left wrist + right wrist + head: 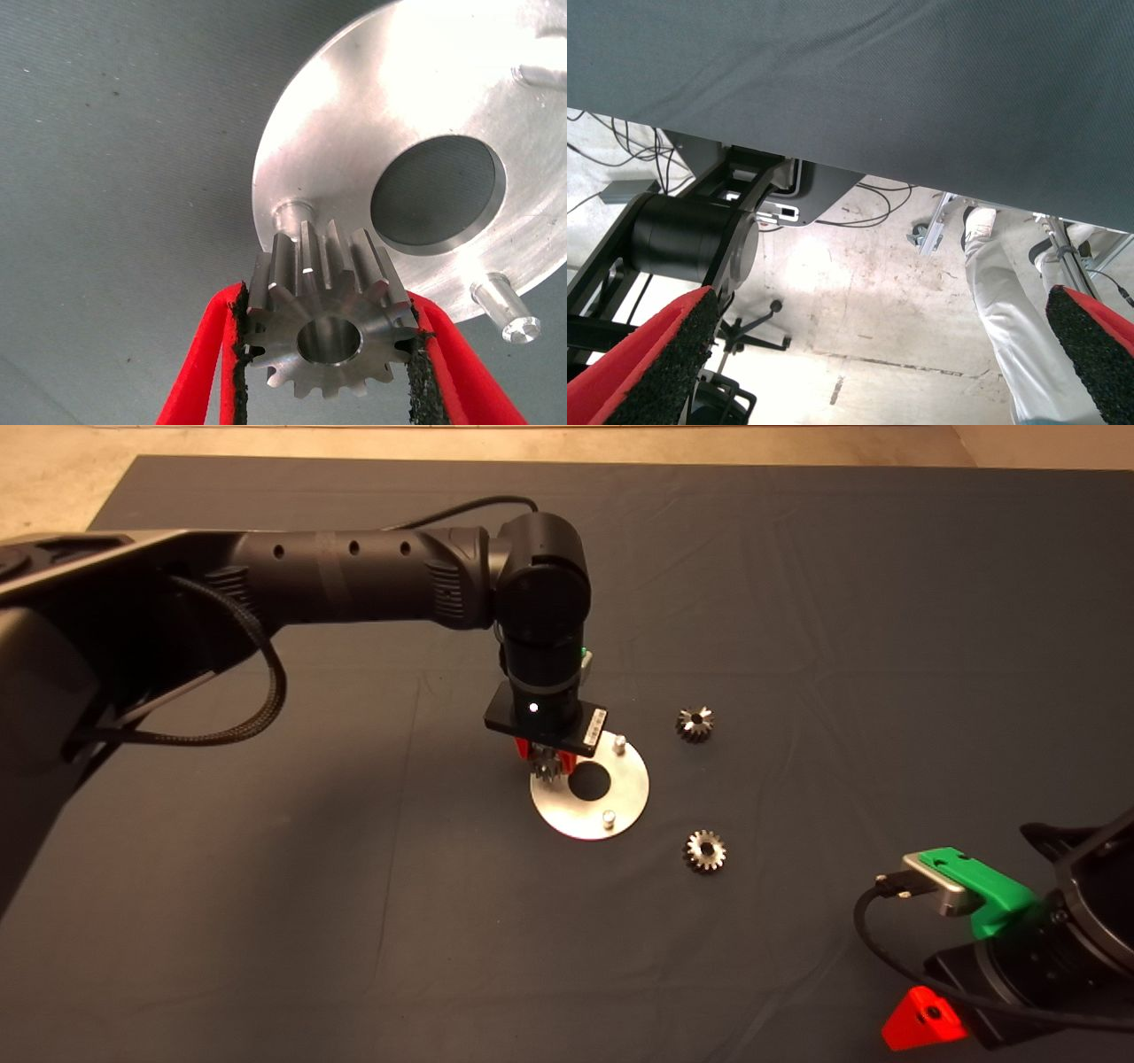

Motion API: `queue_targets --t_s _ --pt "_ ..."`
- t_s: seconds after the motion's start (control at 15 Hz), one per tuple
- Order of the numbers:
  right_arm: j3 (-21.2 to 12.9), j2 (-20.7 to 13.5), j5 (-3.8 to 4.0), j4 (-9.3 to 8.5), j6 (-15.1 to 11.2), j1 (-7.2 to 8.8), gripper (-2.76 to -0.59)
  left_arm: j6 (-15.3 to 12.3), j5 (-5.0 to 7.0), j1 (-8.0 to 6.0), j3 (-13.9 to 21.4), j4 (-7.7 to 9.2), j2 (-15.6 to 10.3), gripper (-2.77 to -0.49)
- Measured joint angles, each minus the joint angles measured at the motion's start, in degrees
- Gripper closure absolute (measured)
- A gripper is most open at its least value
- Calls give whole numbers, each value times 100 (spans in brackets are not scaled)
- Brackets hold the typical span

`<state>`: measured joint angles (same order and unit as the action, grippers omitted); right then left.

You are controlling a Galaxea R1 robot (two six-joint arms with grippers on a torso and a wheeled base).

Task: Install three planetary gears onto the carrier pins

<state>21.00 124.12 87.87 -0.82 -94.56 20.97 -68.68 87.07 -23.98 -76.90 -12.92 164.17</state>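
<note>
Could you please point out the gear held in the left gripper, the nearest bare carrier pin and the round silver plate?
held gear [329, 341]: left wrist view, face beside its bore.
carrier pin [507, 309]: left wrist view, its side.
silver plate [627, 802]: head view, bare rim.

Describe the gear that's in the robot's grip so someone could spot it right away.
Start at the silver plate mid-mat. At its left edge the left pincer pinches a small dark-steel gear just above one pin. The two other gears lie loose on the mat, right of the plate.
</note>
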Motion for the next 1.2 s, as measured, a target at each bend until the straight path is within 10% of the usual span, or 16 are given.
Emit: queue_targets --t_s 1.2 --pt "0 0 -2 0 0 0 -275 154 5 33 91 -428 -24 -87"
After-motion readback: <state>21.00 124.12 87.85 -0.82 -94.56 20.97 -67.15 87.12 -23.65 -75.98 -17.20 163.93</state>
